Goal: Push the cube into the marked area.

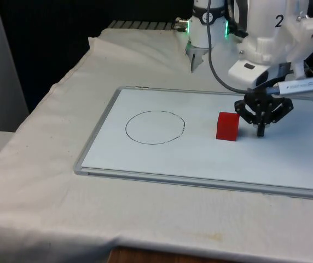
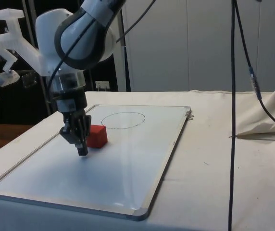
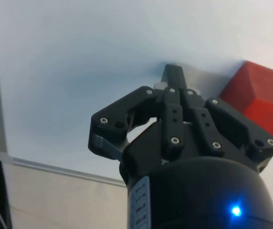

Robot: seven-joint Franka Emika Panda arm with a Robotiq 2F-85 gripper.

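A red cube (image 1: 227, 126) (image 2: 97, 135) (image 3: 258, 100) sits on a whiteboard (image 1: 162, 159) (image 2: 128, 168) that lies flat on the table. A hand-drawn black circle (image 1: 155, 127) (image 2: 123, 120) marks an area on the board, to the front view's left of the cube, about a cube's width of bare board away. My black gripper (image 1: 261, 131) (image 2: 82, 150) (image 3: 173, 74) is shut with nothing in it. Its tips point down at the board, just to the front view's right of the cube, on the side away from the circle. A small gap separates the tips from the cube.
The whiteboard has a silver metal frame (image 1: 200, 183) and rests on the white cloth (image 1: 47, 181). A black cable (image 2: 233, 96) hangs down on the side view's right. Folded cloth (image 2: 267, 120) is bunched at the table's far edge there.
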